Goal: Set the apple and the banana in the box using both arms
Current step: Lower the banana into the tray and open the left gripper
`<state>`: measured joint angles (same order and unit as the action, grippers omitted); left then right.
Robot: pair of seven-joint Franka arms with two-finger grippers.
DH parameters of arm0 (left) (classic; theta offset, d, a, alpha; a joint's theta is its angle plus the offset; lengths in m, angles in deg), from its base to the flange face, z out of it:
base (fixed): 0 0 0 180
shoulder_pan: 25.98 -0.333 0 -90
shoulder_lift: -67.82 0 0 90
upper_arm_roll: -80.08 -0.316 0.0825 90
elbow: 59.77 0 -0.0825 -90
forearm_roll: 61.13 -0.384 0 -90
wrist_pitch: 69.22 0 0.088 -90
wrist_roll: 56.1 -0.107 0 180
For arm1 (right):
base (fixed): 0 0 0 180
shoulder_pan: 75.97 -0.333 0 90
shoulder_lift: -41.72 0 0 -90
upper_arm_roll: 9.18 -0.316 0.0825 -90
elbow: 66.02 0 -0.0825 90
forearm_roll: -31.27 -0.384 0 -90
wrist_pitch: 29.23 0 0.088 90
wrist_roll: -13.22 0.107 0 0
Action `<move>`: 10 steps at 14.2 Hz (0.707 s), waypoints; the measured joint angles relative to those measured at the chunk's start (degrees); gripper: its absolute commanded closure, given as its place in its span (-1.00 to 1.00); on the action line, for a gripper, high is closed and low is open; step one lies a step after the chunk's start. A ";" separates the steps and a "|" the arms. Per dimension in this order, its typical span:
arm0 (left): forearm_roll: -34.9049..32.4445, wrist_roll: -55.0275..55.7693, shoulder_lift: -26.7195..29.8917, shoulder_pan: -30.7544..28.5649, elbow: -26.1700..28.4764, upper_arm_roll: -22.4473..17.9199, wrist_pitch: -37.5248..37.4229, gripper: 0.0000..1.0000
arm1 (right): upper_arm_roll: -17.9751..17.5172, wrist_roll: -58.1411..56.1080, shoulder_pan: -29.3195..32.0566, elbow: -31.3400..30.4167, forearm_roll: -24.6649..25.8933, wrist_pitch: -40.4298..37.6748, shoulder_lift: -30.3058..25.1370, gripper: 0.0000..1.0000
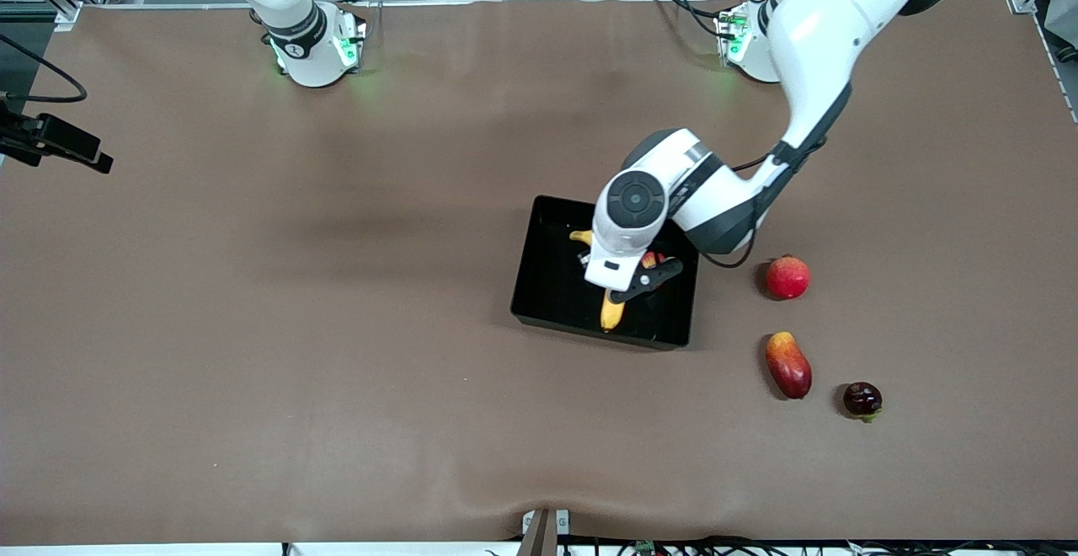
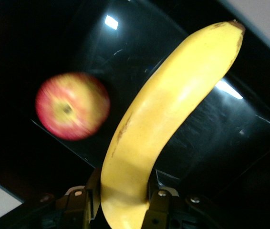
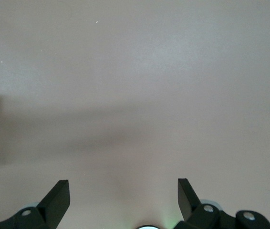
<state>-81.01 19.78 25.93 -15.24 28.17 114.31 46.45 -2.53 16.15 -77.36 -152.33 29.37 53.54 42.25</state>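
The banana [image 2: 163, 119], long, curved and plain yellow with a dark tip, is pinched near one end between the left gripper's [image 2: 124, 200] fingers and reaches away from them over the box [image 1: 547, 278], a shallow glossy black tray. The apple [image 2: 72, 112], red with yellow-cream patches, lies in the box beside the banana, under the gripper.

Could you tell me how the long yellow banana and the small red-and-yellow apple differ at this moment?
The long curved yellow banana is clamped between the left gripper fingers, while the small round red apple with yellow patches is free of any gripper. The banana is plain yellow and elongated, far longer than the round, mottled apple. Only the apple is within the shallow glossy black box.
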 measured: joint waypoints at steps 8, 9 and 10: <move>-0.01 1.37 -6.16 7.12 -1.39 -6.12 5.63 -1.00 | 0.01 -0.01 2.57 0.16 0.43 -0.10 0.00 -1.00; -0.29 1.37 -6.09 6.98 -2.07 -6.15 5.65 -1.00 | -0.03 -0.01 2.57 0.21 0.43 -0.10 0.00 -1.00; -0.97 1.37 -5.69 6.70 -2.93 -6.17 5.66 -1.00 | -0.04 -0.01 2.57 0.32 0.43 -0.10 0.00 -1.00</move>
<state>-81.98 21.15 20.23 -8.54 25.24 108.14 52.11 -2.56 16.14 -74.79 -152.01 29.80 53.44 42.24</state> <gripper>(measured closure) 0.233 0.000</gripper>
